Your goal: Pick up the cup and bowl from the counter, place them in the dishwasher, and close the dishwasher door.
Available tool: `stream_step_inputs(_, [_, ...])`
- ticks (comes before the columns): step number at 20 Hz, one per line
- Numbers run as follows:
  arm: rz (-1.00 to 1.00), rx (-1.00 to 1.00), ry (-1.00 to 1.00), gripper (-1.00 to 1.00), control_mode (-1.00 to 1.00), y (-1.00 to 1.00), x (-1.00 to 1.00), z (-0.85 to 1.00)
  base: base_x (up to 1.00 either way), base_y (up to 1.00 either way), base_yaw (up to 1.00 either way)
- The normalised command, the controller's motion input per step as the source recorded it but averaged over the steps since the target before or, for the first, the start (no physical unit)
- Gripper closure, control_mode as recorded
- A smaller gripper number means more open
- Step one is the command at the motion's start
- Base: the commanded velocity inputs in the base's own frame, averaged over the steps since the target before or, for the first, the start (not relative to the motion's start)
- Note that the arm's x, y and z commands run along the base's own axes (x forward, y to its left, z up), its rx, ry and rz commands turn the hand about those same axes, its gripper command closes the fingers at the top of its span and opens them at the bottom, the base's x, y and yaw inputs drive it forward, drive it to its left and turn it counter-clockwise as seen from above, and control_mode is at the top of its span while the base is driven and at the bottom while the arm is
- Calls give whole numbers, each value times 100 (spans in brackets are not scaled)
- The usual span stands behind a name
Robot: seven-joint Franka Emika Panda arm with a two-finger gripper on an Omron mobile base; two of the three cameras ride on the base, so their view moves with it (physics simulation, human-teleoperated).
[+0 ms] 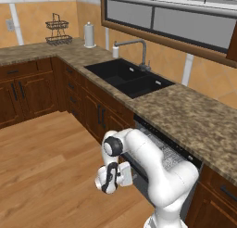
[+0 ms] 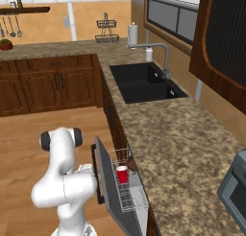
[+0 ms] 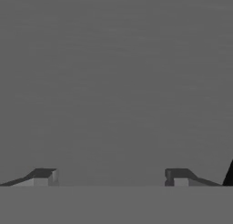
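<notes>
The dishwasher [image 1: 163, 154] sits under the counter [image 1: 190, 116], its white wire rack [image 2: 129, 192] showing. In the rack the red cup [image 2: 122, 174] stands upright, and the dark bowl [image 2: 131, 164] lies just behind it. The dark grey dishwasher door [image 2: 111, 197] is raised steeply, close to upright, with its black bar handle [image 2: 96, 175] at the top edge. My gripper [image 1: 111, 180] is against the door's outer face beside the handle. In the hand view the flat grey door [image 3: 116, 82] is very near, and my gripper [image 3: 111, 180] is open, fingertips [image 3: 43, 176] wide apart with nothing between them.
A black double sink [image 1: 129, 79] with a faucet [image 1: 139, 48] lies further along the counter. A grey toaster oven [image 2: 235, 187] stands at the right. A paper towel roll [image 1: 89, 34] and a wire basket [image 1: 58, 31] are in the corner. Wooden floor [image 1: 46, 167] lies to the left.
</notes>
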Motion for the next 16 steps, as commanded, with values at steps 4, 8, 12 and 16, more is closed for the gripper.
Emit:
stream_step_inputs(4, [0, 0, 7, -100, -100, -100, 88, 0, 0, 0, 0])
stream_step_inputs(8, [0, 0, 10, -100, -100, -100, 96, -5, 0, 0, 0])
stream_step_inputs(12, [0, 0, 8, -100, -100, -100, 90, -14, 0, 0, 0])
stream_step_inputs(16, [0, 0, 5, -100, -100, -100, 92, -10, 0, 0, 0])
